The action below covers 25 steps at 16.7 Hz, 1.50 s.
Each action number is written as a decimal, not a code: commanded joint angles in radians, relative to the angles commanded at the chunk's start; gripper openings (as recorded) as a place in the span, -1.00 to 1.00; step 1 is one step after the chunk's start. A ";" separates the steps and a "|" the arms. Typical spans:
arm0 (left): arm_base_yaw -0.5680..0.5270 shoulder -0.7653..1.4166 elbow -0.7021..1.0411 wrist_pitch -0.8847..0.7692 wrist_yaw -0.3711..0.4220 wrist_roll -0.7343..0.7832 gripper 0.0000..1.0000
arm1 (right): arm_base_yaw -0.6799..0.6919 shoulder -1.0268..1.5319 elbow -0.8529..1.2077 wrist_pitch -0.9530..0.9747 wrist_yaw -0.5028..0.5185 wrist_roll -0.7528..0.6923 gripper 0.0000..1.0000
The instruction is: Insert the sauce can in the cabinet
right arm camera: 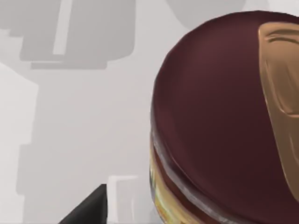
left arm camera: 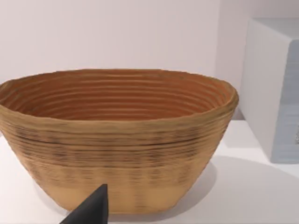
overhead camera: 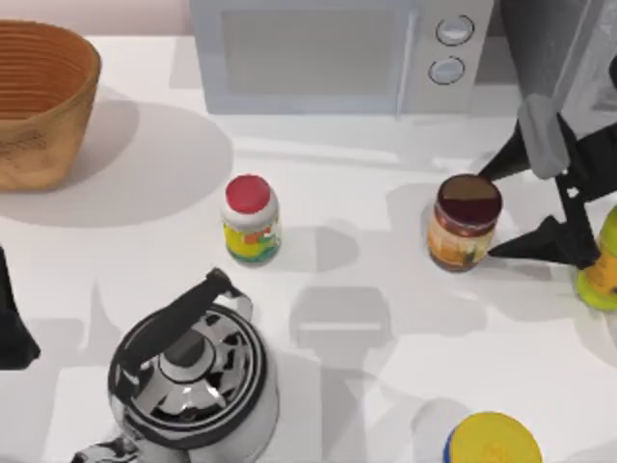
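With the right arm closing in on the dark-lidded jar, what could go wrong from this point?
The right end effector is open beside the sauce can, its fingertips only at the can's right edge. Closing now might pinch the rim and tip or push the can toward the left. A yellow-green jar stands right beside the lower finger and could be knocked. The left end effector is parked facing the basket.

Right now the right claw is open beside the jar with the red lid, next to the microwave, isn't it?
Not quite. The open right claw is beside the sauce can, the jar with the dark maroon lid, not the red-lidded jar, which stands apart toward the table's middle. The top view shows this. The rest holds: the claw is open, and the microwave stands just behind.
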 joint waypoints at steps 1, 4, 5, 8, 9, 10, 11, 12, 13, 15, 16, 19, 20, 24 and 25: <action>0.000 0.000 0.000 0.000 0.000 0.000 1.00 | 0.000 0.000 0.000 0.000 0.000 0.000 1.00; 0.000 0.000 0.000 0.000 0.000 0.000 1.00 | 0.005 -0.001 0.002 0.003 0.002 0.004 1.00; 0.000 0.000 0.000 0.000 0.000 0.000 1.00 | 0.011 0.001 0.006 0.011 0.002 0.016 1.00; 0.000 0.000 0.000 0.000 0.000 0.000 1.00 | 0.050 0.017 0.022 0.064 0.007 0.084 1.00; 0.000 0.000 0.000 0.000 0.000 0.000 1.00 | 0.067 0.025 0.023 0.088 0.009 0.109 1.00; 0.000 0.000 0.000 0.000 0.000 0.000 1.00 | 0.082 0.033 0.021 0.113 0.011 0.131 1.00; 0.000 0.000 0.000 0.000 0.000 0.000 1.00 | 0.095 0.040 0.014 0.140 0.013 0.150 1.00; 0.000 0.000 0.000 0.000 0.000 0.000 1.00 | 0.106 0.047 0.004 0.168 0.014 0.164 1.00; 0.000 0.000 0.000 0.000 0.000 0.000 1.00 | 0.113 0.053 -0.010 0.195 0.016 0.175 1.00; 0.000 0.000 0.000 0.000 0.000 0.000 1.00 | 0.118 0.062 -0.043 0.243 0.016 0.183 1.00; 0.000 0.000 0.000 0.000 0.000 0.000 1.00 | 0.118 0.063 -0.058 0.260 0.016 0.182 1.00; 0.000 0.000 0.000 0.000 0.000 0.000 1.00 | 0.115 0.063 -0.077 0.276 0.016 0.179 1.00; 0.000 0.000 0.000 0.000 0.000 0.000 1.00 | 0.115 0.063 -0.077 0.276 0.016 0.179 1.00; 0.000 0.000 0.000 0.000 0.000 0.000 1.00 | 0.115 0.063 -0.077 0.276 0.016 0.179 0.70; 0.000 0.000 0.000 0.000 0.000 0.000 1.00 | 0.115 0.063 -0.077 0.276 0.016 0.179 0.55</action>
